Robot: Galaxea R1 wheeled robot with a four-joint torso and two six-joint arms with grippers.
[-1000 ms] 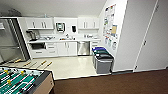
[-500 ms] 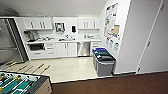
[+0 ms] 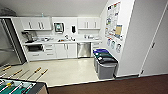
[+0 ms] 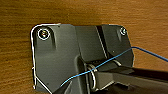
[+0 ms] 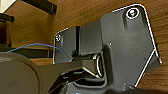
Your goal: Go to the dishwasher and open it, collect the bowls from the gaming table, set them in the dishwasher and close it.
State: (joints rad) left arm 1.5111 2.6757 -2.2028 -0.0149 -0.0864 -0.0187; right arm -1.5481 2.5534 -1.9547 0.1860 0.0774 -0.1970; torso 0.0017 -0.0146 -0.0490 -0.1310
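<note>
The robot is looking into a small kitchen from the doorway area. The dishwasher sits shut under the counter, toward its right end, between the white cabinets and a narrow set of drawers, with the bins on the floor just right of it. A corner of the table-football table pokes in at lower left; I can't spot any bowls on it from here. Can't tell whether either pincer is spread or pressed together: both wrist cameras show dark mounting plate over brown wood-look floor. My guess is that the steel door is stiff, smooth and spring-loaded, so hook the bar handle across its top and pull down evenly.
</note>
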